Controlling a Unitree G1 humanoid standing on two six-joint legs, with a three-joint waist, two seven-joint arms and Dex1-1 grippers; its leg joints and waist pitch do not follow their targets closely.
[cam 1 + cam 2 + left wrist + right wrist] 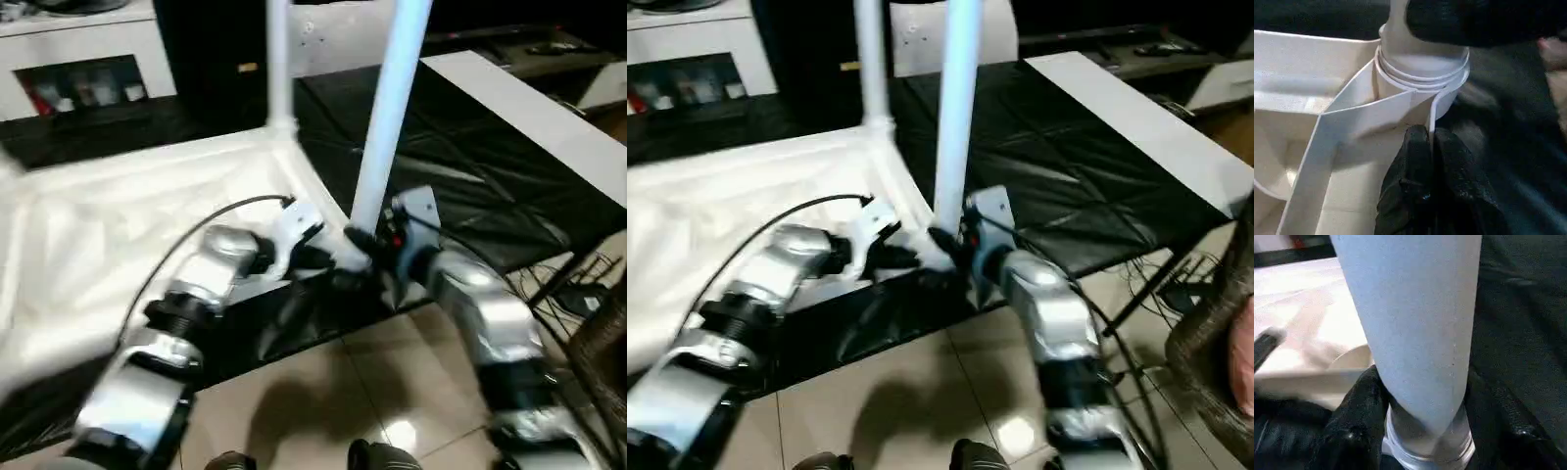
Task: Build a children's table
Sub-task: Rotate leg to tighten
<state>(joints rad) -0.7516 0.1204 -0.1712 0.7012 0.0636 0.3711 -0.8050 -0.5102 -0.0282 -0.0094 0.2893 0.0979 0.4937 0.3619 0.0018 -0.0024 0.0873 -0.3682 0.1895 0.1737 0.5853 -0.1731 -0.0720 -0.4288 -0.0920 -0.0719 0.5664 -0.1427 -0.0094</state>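
The children's table's white tabletop (118, 225) lies underside up on the black work table. One white leg (279, 59) stands upright in the far corner socket. A second leg (392, 108) stands in the near corner socket (1420, 73). My right gripper (367, 245) is shut on the base of this second leg, with black fingers (1352, 421) pressed against both sides of it. My left gripper (328, 257) reaches in from the left. Its fingers (1420, 181) are shut on the thin rim wall of the tabletop, right beside that socket.
The black-covered work table (470, 166) runs to the right, with a long white board (529, 108) lying on it. A white cabinet (78, 59) stands at the back left. Tiled floor (323, 392) lies below the table's near edge, and cables (578, 294) hang at the right.
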